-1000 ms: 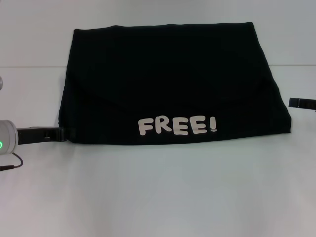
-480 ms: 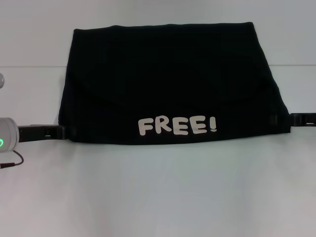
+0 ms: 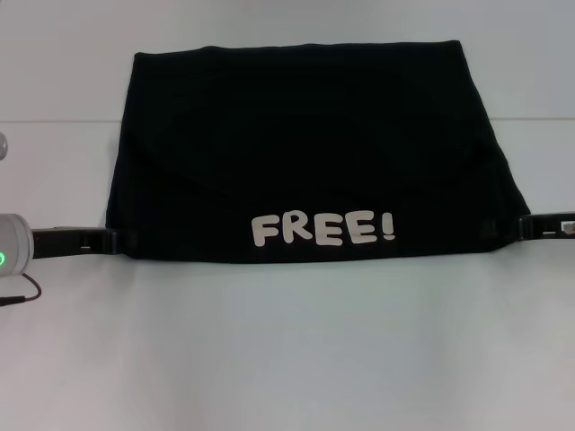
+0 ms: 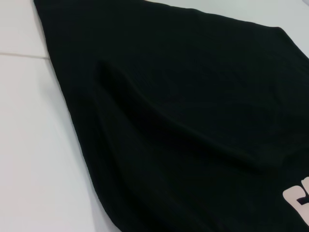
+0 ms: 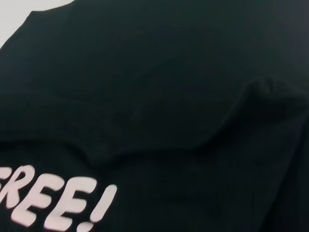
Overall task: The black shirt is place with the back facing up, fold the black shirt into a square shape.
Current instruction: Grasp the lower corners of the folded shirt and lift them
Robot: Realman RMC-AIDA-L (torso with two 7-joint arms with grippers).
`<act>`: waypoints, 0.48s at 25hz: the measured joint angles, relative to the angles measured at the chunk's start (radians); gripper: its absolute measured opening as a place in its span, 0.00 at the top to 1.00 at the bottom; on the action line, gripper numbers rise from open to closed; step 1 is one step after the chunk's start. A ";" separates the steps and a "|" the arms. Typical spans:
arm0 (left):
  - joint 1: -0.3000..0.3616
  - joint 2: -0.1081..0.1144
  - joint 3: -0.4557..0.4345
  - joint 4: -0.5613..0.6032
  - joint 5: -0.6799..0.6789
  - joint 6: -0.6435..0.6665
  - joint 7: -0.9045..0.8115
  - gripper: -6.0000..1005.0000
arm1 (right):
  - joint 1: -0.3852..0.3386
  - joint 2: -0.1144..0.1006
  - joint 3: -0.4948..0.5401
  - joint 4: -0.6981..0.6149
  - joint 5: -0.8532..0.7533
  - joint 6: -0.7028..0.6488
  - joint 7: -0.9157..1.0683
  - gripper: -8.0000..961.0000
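The black shirt [image 3: 305, 153] lies flat on the white table, folded into a wide trapezoid. A near flap is turned up over it, showing the white letters "FREE!" [image 3: 322, 229]. My left gripper [image 3: 121, 241] reaches in low from the left and meets the shirt's near left corner. At the near right corner my right gripper [image 3: 503, 228] comes in from the right and overlaps the cloth's edge. The left wrist view is filled with the shirt [image 4: 193, 121] and a soft ridge in it. In the right wrist view the shirt [image 5: 145, 87] sits close, with the letters [image 5: 58, 198] at one edge.
The white table [image 3: 287, 350] stretches bare between the shirt and me. A thin cable [image 3: 22, 296] loops beside my left wrist. A seam in the tabletop [image 3: 54, 122] runs across behind the shirt's left side.
My right gripper has moved inward and slightly down from the right edge of the view to the shirt's near right corner. The left gripper and the shirt have stayed put.
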 joint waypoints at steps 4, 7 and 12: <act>-0.001 0.001 -0.002 0.001 0.003 -0.001 -0.001 0.97 | -0.011 -0.007 0.006 -0.012 0.004 -0.025 -0.004 0.56; -0.001 0.001 -0.005 0.000 0.003 -0.001 -0.002 0.97 | -0.013 -0.012 0.008 -0.013 0.005 -0.035 -0.007 0.63; 0.003 0.001 -0.006 0.003 0.003 0.007 -0.007 0.97 | -0.025 -0.023 0.012 -0.019 0.011 -0.065 -0.013 0.75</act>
